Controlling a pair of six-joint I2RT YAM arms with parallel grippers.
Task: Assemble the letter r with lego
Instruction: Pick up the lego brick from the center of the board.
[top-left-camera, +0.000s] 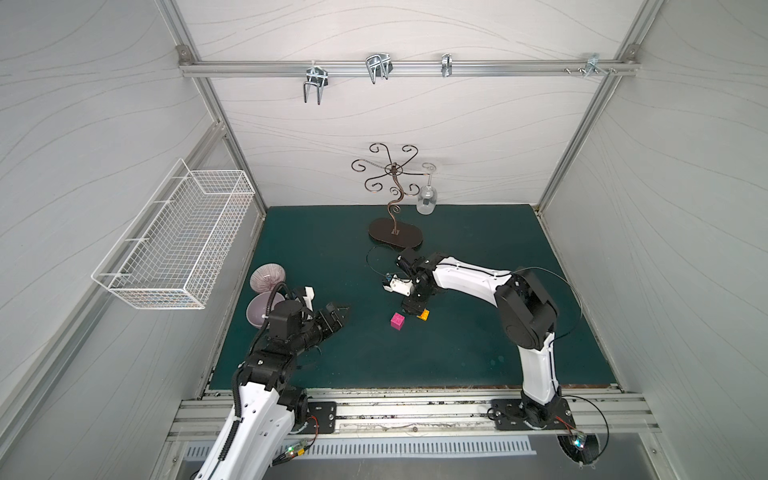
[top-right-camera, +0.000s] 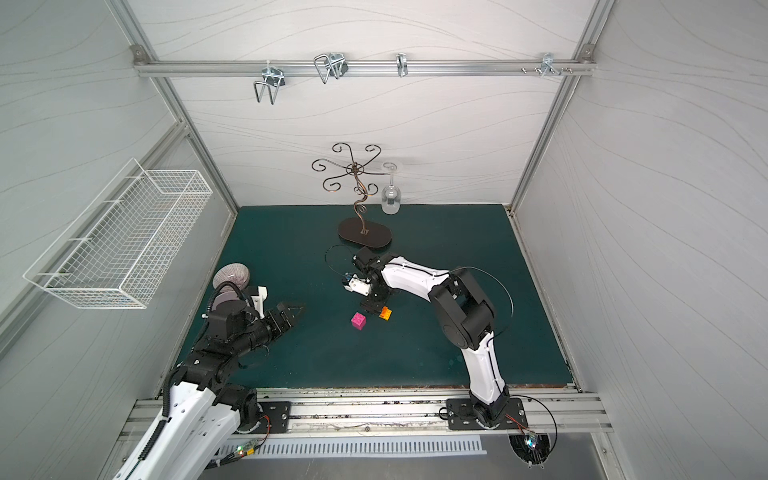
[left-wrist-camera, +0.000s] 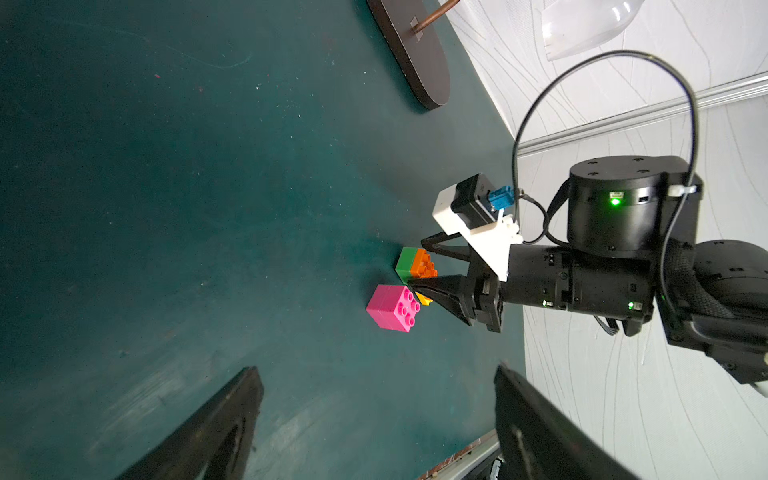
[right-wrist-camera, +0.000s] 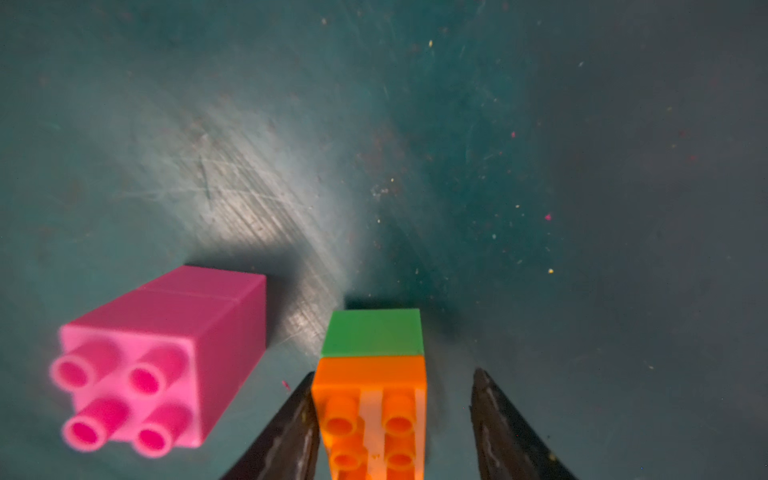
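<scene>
Two pink lego bricks joined into one block (top-left-camera: 397, 321) (top-right-camera: 358, 321) (left-wrist-camera: 392, 307) (right-wrist-camera: 166, 357) stand upright on the green mat. Beside them lies a green brick (right-wrist-camera: 374, 332) (left-wrist-camera: 405, 262) joined to an orange brick (right-wrist-camera: 370, 415) (left-wrist-camera: 424, 264) (top-left-camera: 424, 314). A bit of yellow brick (left-wrist-camera: 424, 298) peeks out by the near finger. My right gripper (right-wrist-camera: 394, 372) (left-wrist-camera: 415, 262) (top-left-camera: 415, 309) straddles the orange brick. One finger touches its side and the other stands a gap away. My left gripper (left-wrist-camera: 376, 369) (top-left-camera: 343, 311) (top-right-camera: 297, 309) is open and empty, left of the bricks.
A curly metal stand (top-left-camera: 395, 235) with a hanging wine glass (top-left-camera: 426, 199) stands at the back of the mat. Two purple bowls (top-left-camera: 268, 276) sit at the left edge behind my left arm. A white wire basket (top-left-camera: 178, 241) hangs on the left wall.
</scene>
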